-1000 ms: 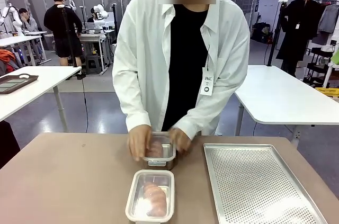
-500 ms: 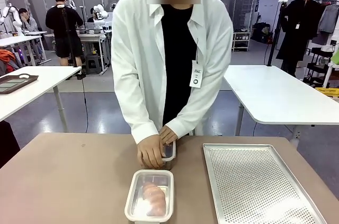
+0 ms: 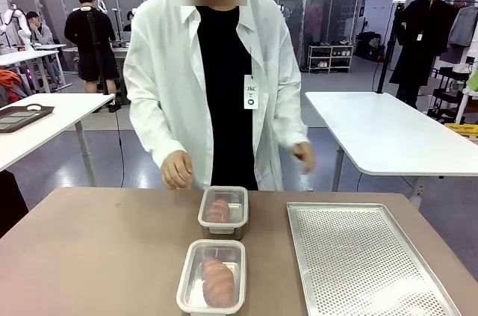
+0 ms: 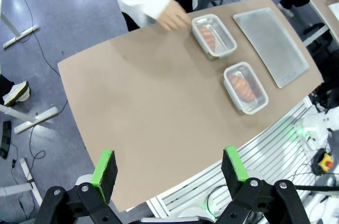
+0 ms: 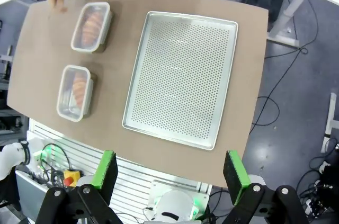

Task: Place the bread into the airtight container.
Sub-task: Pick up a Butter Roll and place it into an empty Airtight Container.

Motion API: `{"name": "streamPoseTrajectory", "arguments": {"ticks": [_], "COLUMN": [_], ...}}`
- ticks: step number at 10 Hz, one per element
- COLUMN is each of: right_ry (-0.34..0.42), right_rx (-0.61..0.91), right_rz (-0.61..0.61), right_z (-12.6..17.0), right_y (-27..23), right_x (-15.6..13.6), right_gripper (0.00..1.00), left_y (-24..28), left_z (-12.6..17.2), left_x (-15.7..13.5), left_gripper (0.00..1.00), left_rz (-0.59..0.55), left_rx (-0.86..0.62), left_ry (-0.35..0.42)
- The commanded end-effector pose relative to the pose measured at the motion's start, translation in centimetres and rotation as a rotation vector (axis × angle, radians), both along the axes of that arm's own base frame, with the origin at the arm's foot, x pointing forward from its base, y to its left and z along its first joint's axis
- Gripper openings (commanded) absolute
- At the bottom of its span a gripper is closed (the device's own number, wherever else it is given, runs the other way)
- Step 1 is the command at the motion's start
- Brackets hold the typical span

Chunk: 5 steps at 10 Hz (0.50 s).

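Bread [image 3: 217, 281] is seen in both lidded containers [image 3: 223, 211]; the task looks done. The person's hands [image 3: 177, 169] are empty, loosely curled.

A brown table [image 3: 97, 256] carries three things. Two clear lidded containers sit near its middle, one behind the other: the far container [image 3: 223, 210] close to the person's edge, the near container [image 3: 212, 276] just in front of it, apart from it. Each holds bread [image 3: 217, 279]. To their right lies a perforated metal tray [image 3: 366, 260], flat on the tabletop, well apart from both containers.
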State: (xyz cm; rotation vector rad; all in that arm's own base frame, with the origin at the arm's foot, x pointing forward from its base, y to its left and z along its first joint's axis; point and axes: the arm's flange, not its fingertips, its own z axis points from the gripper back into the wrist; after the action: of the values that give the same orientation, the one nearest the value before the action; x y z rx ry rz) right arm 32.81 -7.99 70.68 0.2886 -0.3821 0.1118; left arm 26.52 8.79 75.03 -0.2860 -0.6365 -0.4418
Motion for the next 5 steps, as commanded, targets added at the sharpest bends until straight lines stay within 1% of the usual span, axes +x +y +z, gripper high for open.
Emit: {"name": "streamPoseTrajectory", "arguments": {"ticks": [1,5], "right_ry": [0.001,0.001], "right_rx": [0.003,0.003], "right_rz": [-0.004,-0.004], "right_z": [0.19,0.19], "right_y": [-0.13,-0.13], "right_x": [0.00,0.00], "right_gripper": [1.00,1.00], "left_y": [-0.08,-0.08], "left_z": [0.03,0.03], "left_x": [-0.06,-0.06], "left_gripper": [1.00,1.00], "left_rz": [-0.018,-0.018], "left_rx": [-0.001,-0.001], "left_ry": [-0.005,-0.005]}}
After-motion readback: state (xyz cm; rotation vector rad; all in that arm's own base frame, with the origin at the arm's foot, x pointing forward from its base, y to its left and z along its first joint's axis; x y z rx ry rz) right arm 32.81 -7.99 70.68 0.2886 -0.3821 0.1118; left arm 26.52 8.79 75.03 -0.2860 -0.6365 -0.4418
